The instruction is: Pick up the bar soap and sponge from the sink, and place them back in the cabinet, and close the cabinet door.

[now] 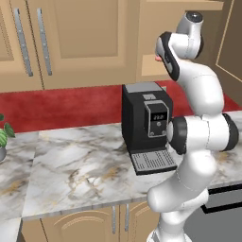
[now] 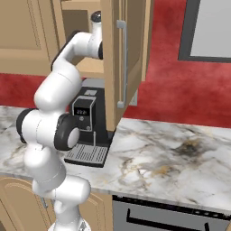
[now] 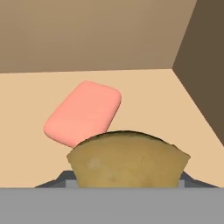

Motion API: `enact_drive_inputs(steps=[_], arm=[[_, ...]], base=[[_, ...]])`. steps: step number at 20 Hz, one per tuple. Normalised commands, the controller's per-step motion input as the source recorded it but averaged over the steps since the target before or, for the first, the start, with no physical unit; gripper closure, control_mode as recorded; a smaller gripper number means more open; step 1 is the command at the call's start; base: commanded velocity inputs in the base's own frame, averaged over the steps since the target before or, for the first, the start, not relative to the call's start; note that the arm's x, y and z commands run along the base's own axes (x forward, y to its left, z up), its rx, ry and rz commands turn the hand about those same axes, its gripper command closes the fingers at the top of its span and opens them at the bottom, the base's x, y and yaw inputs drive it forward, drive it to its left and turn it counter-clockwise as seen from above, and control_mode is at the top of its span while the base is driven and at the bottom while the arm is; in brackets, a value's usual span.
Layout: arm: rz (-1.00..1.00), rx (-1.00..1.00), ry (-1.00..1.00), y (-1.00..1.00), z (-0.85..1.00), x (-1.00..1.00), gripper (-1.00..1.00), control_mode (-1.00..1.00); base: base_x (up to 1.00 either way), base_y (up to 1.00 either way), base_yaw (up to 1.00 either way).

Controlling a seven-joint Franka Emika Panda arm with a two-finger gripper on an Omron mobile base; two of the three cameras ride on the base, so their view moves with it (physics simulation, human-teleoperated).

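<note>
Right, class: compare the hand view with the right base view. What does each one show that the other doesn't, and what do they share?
Hand view alone: the bar soap lying flat on the cabinet's shelf, and the sponge close in front of the camera, partly covering the soap's near edge.

Right base view alone: the open cabinet door with its silver handle, the black coffee machine, the marble counter and the white arm reaching up behind the door.

Shared: the tan cabinet interior.
</note>
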Motion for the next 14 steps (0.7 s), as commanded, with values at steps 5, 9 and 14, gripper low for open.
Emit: enact_drive_inputs(steps=[5, 9, 14], arm=[[0.00, 0.00, 0.00, -0.12, -0.06, 0.31, 1.00, -1.00], [0.00, 0.00, -0.01, -0.05, -0.18, 0.26, 1.00, -1.00], [0.00, 0.00, -0.08, 0.00, -0.26, 0.05, 1.00, -1.00]], base=[[0.00, 0.00, 0.00], [0.00, 0.00, 0.00], [0.00, 0.00, 0.00]])
